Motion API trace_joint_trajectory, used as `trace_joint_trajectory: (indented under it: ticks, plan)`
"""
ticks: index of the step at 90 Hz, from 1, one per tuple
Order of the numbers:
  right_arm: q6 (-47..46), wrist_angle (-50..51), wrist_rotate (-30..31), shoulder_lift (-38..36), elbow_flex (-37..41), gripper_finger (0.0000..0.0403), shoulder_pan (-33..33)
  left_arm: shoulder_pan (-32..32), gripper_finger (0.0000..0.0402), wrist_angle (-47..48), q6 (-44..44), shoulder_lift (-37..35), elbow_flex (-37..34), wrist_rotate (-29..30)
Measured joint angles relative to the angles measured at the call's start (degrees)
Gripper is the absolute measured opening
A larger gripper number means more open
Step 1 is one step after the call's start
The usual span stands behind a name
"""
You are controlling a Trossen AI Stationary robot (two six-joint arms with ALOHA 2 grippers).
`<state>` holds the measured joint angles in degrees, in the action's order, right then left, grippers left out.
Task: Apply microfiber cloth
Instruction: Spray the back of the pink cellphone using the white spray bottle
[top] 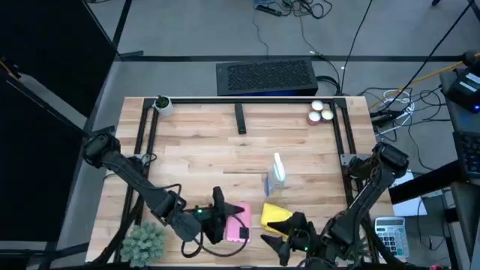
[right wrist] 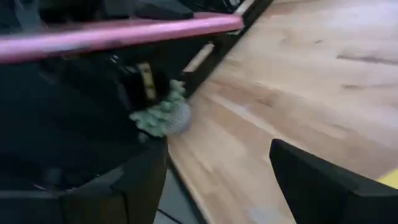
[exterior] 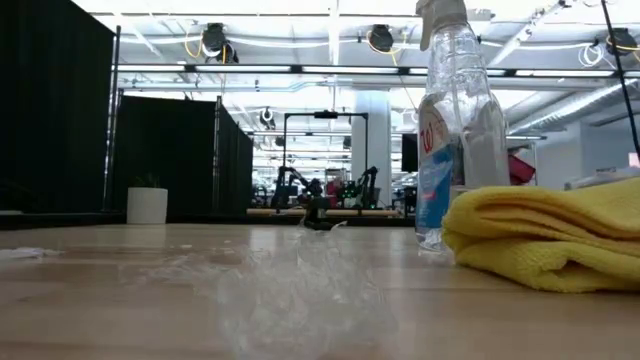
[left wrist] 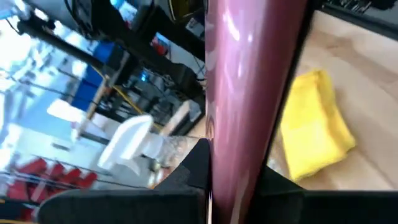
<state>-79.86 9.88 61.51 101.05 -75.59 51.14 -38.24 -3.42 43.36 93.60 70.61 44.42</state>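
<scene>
The yellow microfiber cloth (top: 274, 214) lies folded on the wooden table near its front edge, and also shows in the low view (exterior: 550, 235) and the left wrist view (left wrist: 314, 134). My right gripper (top: 282, 238) stands open just on the near side of the cloth; only a yellow corner (right wrist: 392, 180) shows beside its fingers. My left gripper (top: 223, 214) is shut on a pink phone (top: 239, 223) to the left of the cloth. A clear spray bottle (exterior: 455, 120) stands upright behind the cloth. My left gripper pinches the pink phone between its two fingers (left wrist: 186, 180), at the phone's end nearest the left arm (left wrist: 233, 168). The fingers come roughly level from the table's left side. The phone stretches away from them toward the cloth. I cannot tell whether it touches the table.
A green potted plant (top: 142, 241) stands at the near left corner and also shows in the right wrist view (right wrist: 161, 115). A white pot (top: 161, 105) is at the far left, small round things (top: 321, 112) at the far right. A black bar (top: 241, 118) lies at the back middle.
</scene>
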Motion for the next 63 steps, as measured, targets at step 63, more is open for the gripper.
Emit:
trace_joint_trajectory:
  ticks: [63]
  plan:
    - [11.1,-14.5,-10.6,-0.1,0.0,0.0265,-7.6,0.7,0.0008,-10.9,37.1,4.7,0.0,3.2]
